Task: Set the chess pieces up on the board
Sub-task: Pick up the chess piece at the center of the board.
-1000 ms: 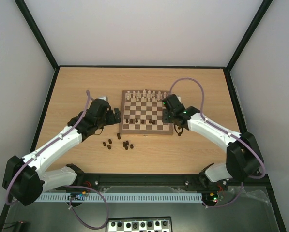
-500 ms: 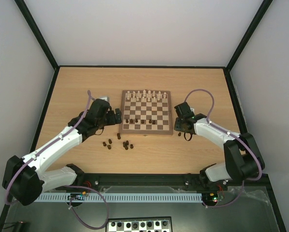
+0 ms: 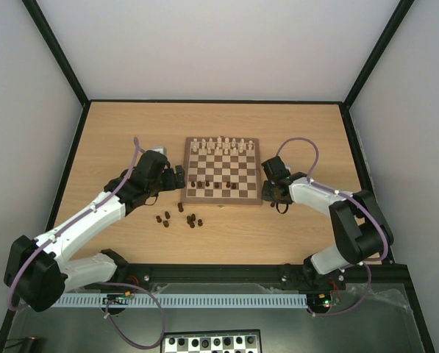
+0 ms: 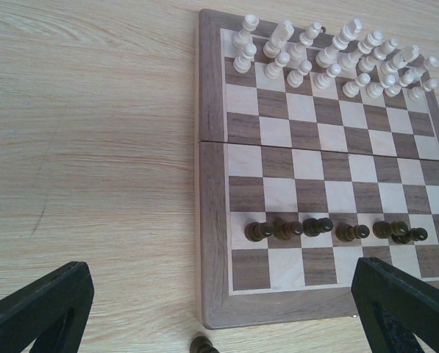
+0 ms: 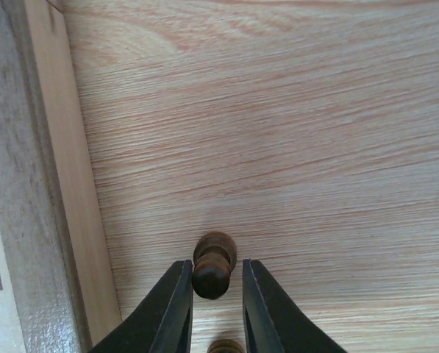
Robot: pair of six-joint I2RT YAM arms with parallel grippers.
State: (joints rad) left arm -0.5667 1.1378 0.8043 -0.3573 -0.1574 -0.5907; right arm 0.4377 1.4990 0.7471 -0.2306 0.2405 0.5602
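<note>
Pick step: right gripper point(image 5: 217, 271) straddles a dark pawn point(image 5: 215, 254) standing on the table point(image 5: 293, 132) just beside the board point(image 5: 54, 191) (fingers v. close, can't tell if pinching yet). Left gripper point(image 4: 220, 312) spread wide, empty. Next, prob.: firm grip, lift straight, carry to the pawn row.

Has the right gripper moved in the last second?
Yes. The right gripper left the right edge of the board, going right and nearer, and now hangs over the table beside it.
</note>
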